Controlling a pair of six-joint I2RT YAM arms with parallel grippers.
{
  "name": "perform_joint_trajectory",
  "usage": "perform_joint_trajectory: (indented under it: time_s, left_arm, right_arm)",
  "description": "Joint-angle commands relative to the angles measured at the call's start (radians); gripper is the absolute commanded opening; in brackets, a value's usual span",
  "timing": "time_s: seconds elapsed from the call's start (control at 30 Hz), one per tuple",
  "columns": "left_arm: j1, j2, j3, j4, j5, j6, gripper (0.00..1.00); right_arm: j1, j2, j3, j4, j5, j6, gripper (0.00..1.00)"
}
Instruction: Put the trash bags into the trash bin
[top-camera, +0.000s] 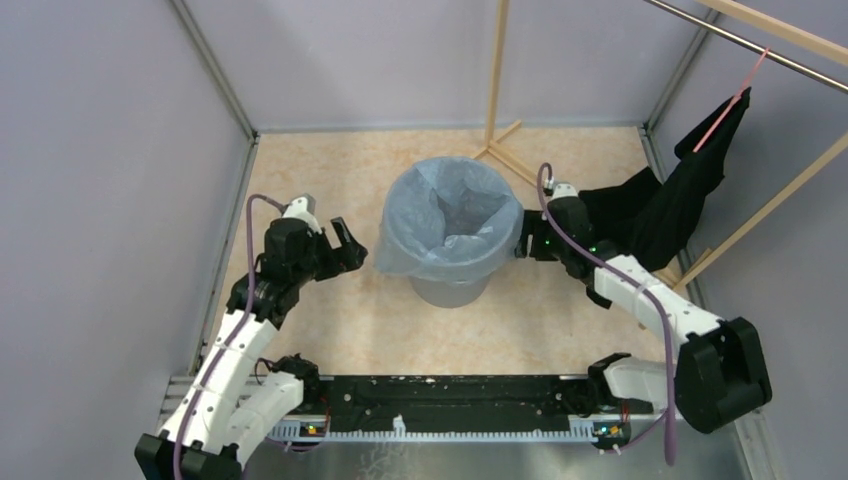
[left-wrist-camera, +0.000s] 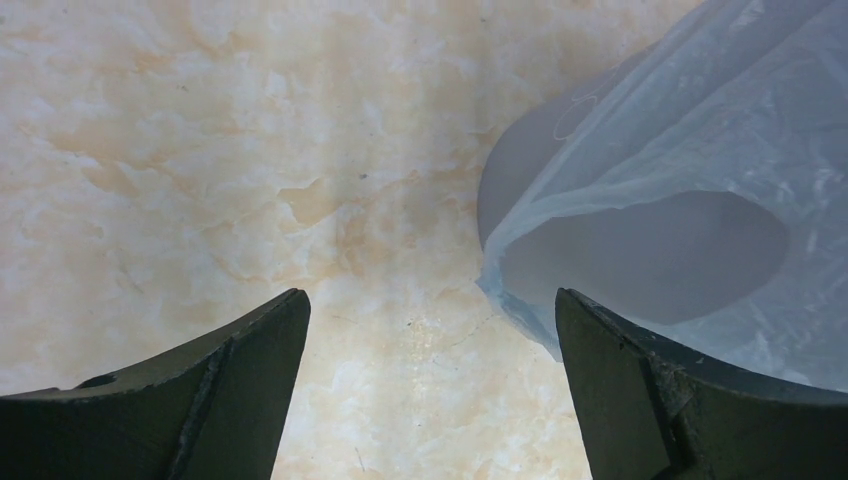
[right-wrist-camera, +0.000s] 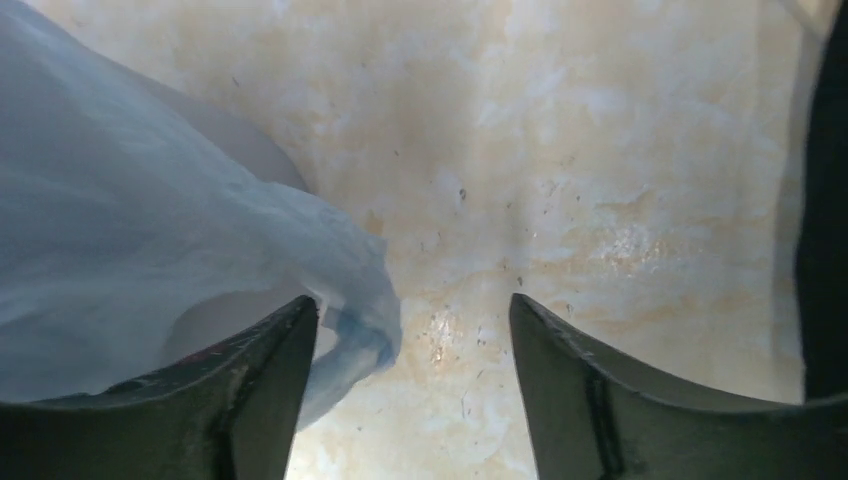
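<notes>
Caller: Jaws on the left gripper are seen spread wide, with nothing held between them. Only bare marbled tabletop is framed in the gap.

Analyst: Agreed. One finger is placed just beside the trash bag, whose overhanging edge is seen near that fingertip. Whether it is touched cannot be told.

Caller: Over to the right gripper. Jaws are parted there too, a little less widely, and nothing is clamped.

Analyst: A loose fold of the light-blue film is spotted at the inner face of one finger, poking into the gap, but it is not pinched.

Caller: From above, the two grippers are found on opposite sides of the trash bin, the left one a little apart from it, the right one close by the rim.

Analyst: The bag is set inside the round grey bin with its mouth open. Its top is folded out over the rim and draped down the wall, hanging lower on the side toward the left gripper.

Caller: Further out, a black garment is hung from a metal rail behind the right arm, and a wooden frame is stood at the back.
</notes>
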Motion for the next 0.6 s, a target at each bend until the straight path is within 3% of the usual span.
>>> perform_joint_trajectory:
  time_s: [0.0, 0.2, 0.33, 0.5, 0.57]
  left_arm:
    - [0.001, 0.017, 0.008, 0.087, 0.085, 0.017, 0.98]
    - [0.001, 0.136, -0.021, 0.207, 0.21, -0.021, 0.97]
    - [0.001, 0.233, -0.081, 0.298, 0.307, -0.035, 0.95]
    - [0.001, 0.337, -0.128, 0.354, 0.361, -0.035, 0.93]
    - [0.001, 0.381, -0.133, 0.356, 0.388, -0.033, 0.91]
  right_arm:
    - [0.004, -0.153, 0.12, -0.061, 0.021, -0.005, 0.74]
    - [0.005, -0.24, 0.29, -0.258, 0.1, -0.036, 0.81]
    - [0.004, -0.252, 0.45, -0.316, 0.041, -0.073, 0.83]
    - [0.019, -0.124, 0.658, -0.347, -0.127, -0.083, 0.82]
    - [0.097, -0.032, 0.749, -0.368, -0.134, -0.087, 0.82]
